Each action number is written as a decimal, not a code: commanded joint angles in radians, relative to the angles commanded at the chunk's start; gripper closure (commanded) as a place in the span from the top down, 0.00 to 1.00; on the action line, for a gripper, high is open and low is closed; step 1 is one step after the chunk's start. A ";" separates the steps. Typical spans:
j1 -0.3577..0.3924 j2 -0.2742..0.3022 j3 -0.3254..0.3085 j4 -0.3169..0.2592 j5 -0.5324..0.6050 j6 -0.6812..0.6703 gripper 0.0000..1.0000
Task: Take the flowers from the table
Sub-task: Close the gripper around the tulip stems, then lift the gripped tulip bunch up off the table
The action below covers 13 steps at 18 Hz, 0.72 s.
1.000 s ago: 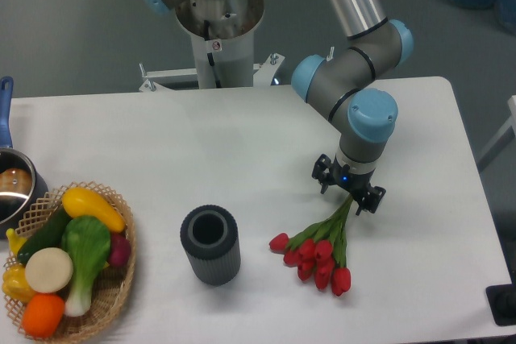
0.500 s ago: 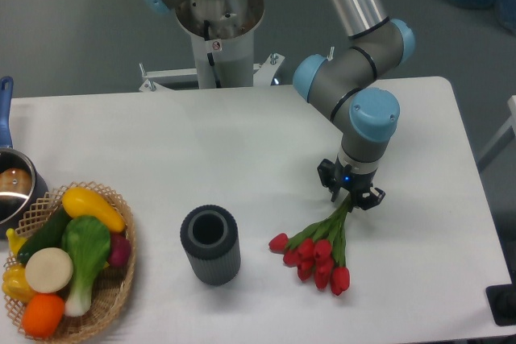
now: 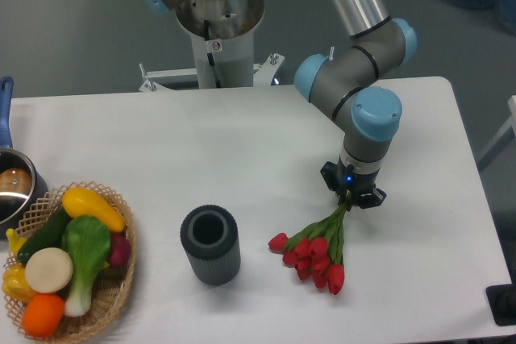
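The flowers [image 3: 314, 254] are a bunch of red tulip buds on green stems, lying toward the front right of the white table [image 3: 242, 151]. Their buds point to the lower left and the stems run up to the right. My gripper [image 3: 352, 198] hangs straight down over the stem ends, and its fingers are shut on the stems. Whether the buds still rest on the table I cannot tell.
A dark grey ribbed cylinder cup [image 3: 210, 244] stands left of the flowers. A wicker basket [image 3: 117, 292] of produce sits at the front left corner, with a pot [image 3: 12, 187] behind it. The arm's base [image 3: 216, 30] stands behind the table's far edge.
The fingers have closed from open onto the flower stems. The bunch has shifted slightly, its buds drawn a little up and to the left.
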State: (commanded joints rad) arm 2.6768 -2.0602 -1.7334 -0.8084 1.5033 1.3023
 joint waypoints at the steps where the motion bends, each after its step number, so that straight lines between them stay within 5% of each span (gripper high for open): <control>1: 0.002 0.002 0.003 0.000 0.000 0.000 0.22; 13: 0.025 0.041 0.047 -0.002 -0.141 -0.009 0.18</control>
State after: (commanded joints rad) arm 2.7013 -2.0187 -1.6860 -0.8099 1.3624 1.2932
